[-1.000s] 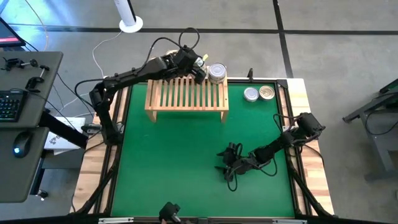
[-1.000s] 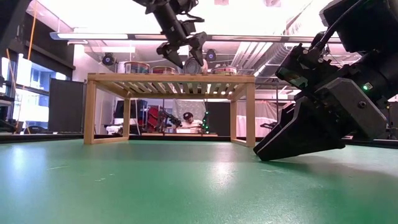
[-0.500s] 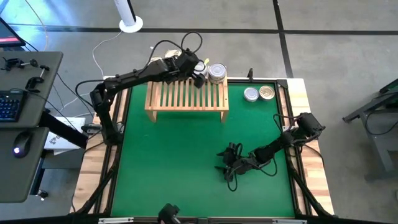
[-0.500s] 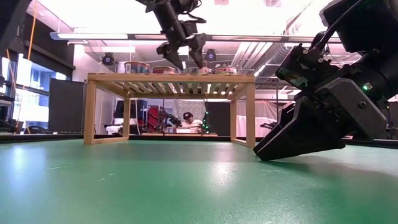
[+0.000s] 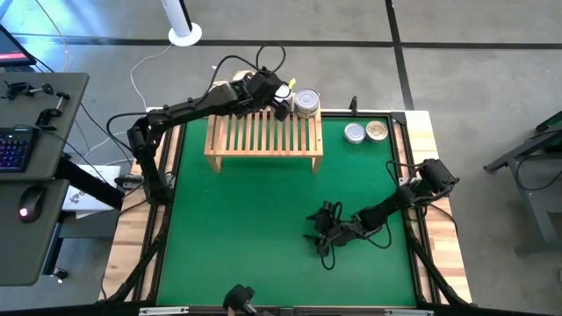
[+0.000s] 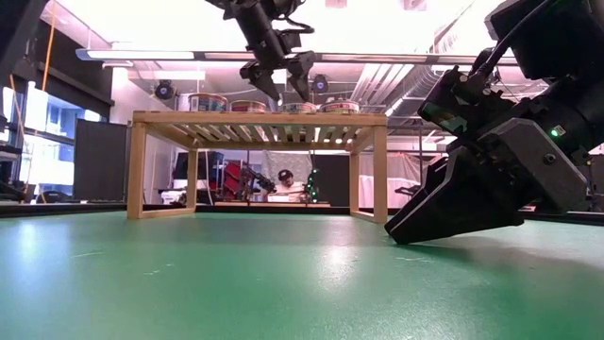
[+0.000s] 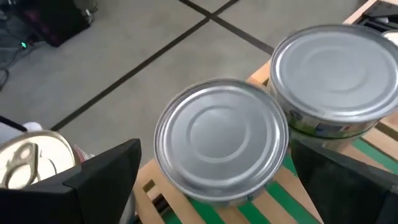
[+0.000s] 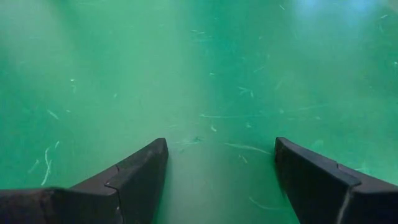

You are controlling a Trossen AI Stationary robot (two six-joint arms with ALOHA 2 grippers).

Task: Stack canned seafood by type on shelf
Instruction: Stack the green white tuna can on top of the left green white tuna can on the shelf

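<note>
Left wrist view: left claw (image 7: 214, 180) spread above silver tin (image 7: 221, 148) (third tin (image 7: 28, 163) cut off); right claw (image 8: 221, 180) spread.

We see the left gripper (image 5: 283, 98) above the shelf's (image 5: 263, 133) far edge, its fingers spread with a tin (image 7: 221, 148) directly below them. Just to its right stands a stack of tins (image 5: 306, 103) on the shelf's far right corner. Two more tins (image 5: 365, 132) lie on the mat (image 5: 246, 228) right of the shelf. The right gripper (image 5: 318, 235) rests on the mat, well in front.
</note>
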